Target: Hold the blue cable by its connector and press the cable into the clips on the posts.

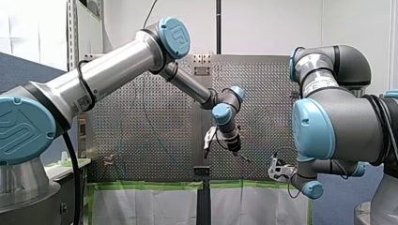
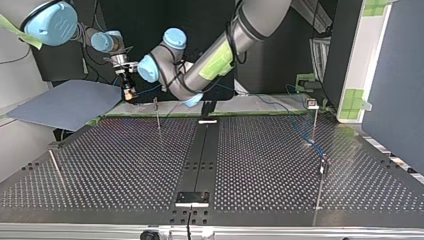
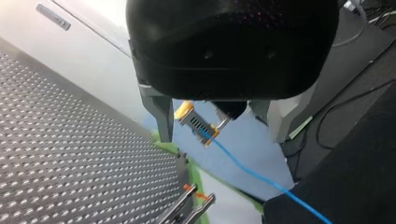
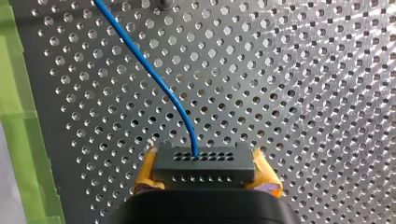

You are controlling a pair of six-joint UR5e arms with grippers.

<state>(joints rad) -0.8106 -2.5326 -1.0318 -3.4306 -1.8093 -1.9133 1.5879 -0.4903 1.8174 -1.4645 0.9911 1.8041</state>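
The black connector (image 4: 201, 171) sits between the yellow pads (image 4: 263, 169) of my right gripper (image 4: 205, 158), which is shut on it. The blue cable (image 4: 149, 70) leaves the connector and runs off over the perforated table. In the top view my right gripper (image 2: 128, 89) hangs past the table's far edge at the left. My left gripper (image 3: 219, 140) is open, and its metal fingers (image 3: 162, 116) frame the held connector (image 3: 198, 123) from a distance. In the front view my left gripper (image 1: 209, 140) is at the middle and my right gripper (image 1: 277, 169) is lower right.
Thin posts stand on the table: one near the far edge (image 2: 157, 114), one with a clip at the far right (image 2: 313, 106), and one (image 2: 322, 170) where the cable (image 2: 302, 131) ends. A blue-grey mat (image 2: 65, 102) lies beyond the table's left corner. Green tape (image 4: 18, 116) lines the edge.
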